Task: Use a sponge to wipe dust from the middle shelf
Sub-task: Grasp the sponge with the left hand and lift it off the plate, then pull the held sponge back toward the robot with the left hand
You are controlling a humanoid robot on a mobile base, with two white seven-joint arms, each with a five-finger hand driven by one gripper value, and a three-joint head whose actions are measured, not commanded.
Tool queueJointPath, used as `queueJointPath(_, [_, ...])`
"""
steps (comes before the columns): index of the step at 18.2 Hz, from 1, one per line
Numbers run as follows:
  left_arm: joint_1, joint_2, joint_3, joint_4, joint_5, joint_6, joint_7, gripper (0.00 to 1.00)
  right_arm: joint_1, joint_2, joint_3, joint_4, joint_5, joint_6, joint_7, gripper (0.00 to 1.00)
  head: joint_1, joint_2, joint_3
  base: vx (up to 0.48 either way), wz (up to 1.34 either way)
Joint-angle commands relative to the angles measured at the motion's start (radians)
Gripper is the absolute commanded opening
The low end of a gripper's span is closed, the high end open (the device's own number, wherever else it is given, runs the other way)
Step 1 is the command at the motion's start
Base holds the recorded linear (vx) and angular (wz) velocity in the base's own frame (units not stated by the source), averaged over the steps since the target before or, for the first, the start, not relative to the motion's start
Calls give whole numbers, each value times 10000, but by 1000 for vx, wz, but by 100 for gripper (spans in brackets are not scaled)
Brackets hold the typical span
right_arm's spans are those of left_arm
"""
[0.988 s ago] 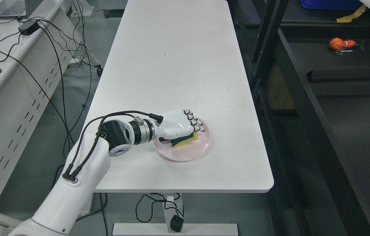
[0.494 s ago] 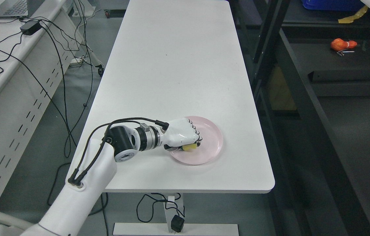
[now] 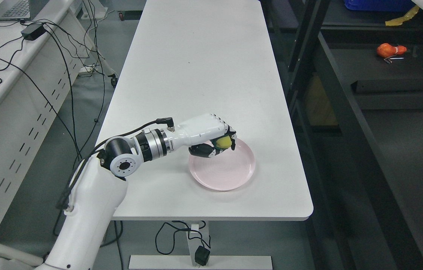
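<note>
Currently:
Left hand [image 3: 207,135]: my fingers [image 3: 230,137] are clenched around the yellow sponge [image 3: 223,142].
Sponge position: raised above the far rim of the round pink plate [image 3: 230,172].
Plate: resting on the white tabletop [image 3: 196,67].

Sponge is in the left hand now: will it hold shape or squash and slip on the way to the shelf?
Probably squashes: the sponge bulges between the left hand's curled fingers. Likely light. Only a little shows, so slipping seems unlikely, though its grip is mostly hidden.
</note>
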Motion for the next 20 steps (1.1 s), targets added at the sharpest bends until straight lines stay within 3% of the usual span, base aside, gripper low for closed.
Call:
queueJointPath(1, [362,-345,3573,-140,6417,1657,749,0,-1,-175,12,-174,0,8,-4,100,0,0,0,0,0])
queueJointPath(4, [1800,-345,3070,-201,8203,2045,2313,0,-1,-175,-3,-174,0,8,-4,100,0,0,0,0,0])
queueJointPath(10, [5007,-345,2224,-2376,9264,2045,3669,0,-1,-175,-3,-174,0,8,-4,100,0,0,0,0,0])
queueJointPath(16, [5671,-345,2789,-3345,9434,2152,4004,0,-1,-175,-3,-174,0,8,-4,100,0,0,0,-16,-4])
queueJointPath(20, [5641,-345,3357,-3744,9540,3345,4619,0,-1,-175,-3,-174,0,8,-4,100,0,0,0,-78,-3])
